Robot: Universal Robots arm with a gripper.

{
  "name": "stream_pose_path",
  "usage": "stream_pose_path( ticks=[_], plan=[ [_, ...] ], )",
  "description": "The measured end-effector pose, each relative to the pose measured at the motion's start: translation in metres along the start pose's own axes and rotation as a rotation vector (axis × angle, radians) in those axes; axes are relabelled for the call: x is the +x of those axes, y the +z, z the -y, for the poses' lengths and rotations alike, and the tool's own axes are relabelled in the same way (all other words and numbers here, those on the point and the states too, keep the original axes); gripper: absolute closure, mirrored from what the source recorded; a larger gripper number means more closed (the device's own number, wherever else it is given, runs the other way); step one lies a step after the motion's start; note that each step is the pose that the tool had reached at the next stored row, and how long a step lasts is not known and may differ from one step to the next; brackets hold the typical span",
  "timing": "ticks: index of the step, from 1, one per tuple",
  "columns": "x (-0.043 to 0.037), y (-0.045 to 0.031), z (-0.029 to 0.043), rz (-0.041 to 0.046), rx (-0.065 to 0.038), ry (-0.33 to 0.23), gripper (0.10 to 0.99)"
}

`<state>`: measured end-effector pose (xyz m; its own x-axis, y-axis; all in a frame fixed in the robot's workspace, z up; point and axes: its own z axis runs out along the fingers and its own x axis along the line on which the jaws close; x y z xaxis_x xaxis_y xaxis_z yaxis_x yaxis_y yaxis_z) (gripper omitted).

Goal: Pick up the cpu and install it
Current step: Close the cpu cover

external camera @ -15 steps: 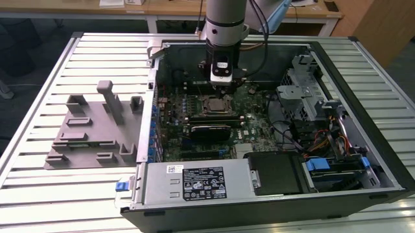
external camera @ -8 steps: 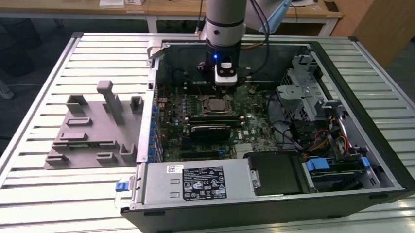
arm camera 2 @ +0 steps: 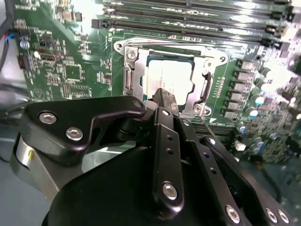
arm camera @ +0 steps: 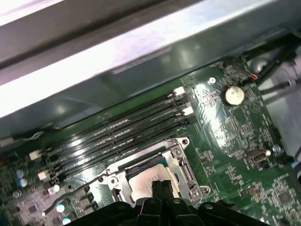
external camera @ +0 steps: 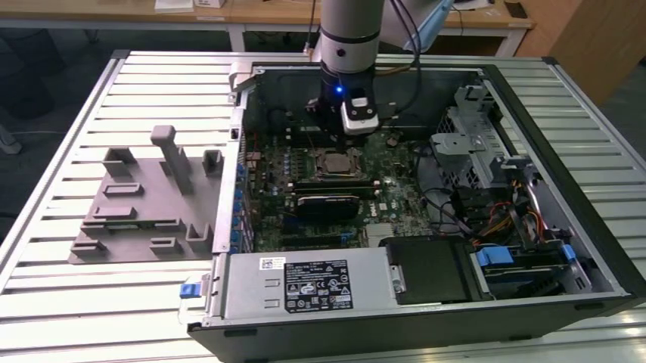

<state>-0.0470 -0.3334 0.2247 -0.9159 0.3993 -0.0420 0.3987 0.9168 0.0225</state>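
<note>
The cpu (arm camera 2: 169, 76) is seen lying flat inside the metal-framed socket (arm camera 2: 128, 70) on the green motherboard (external camera: 389, 189) of the open computer case (external camera: 595, 249). The gripper (arm camera: 162, 187) is held directly over the cpu, its black fingertips (arm camera: 156, 187) pressed together with nothing clamped between them; whether they touch the chip cannot be told. A grey plastic tray (external camera: 141, 204) is set on the slatted table (external camera: 60, 302), beside the case on the exterior view's left.
</note>
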Motion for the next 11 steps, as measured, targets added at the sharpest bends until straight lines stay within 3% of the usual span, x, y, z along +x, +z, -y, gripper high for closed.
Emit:
stream_pose_path(
  ticks=[11],
  plan=[
    [0.0001,0.0017,0.0001,-0.0019,-0.003,-0.153,0.980]
  ],
)
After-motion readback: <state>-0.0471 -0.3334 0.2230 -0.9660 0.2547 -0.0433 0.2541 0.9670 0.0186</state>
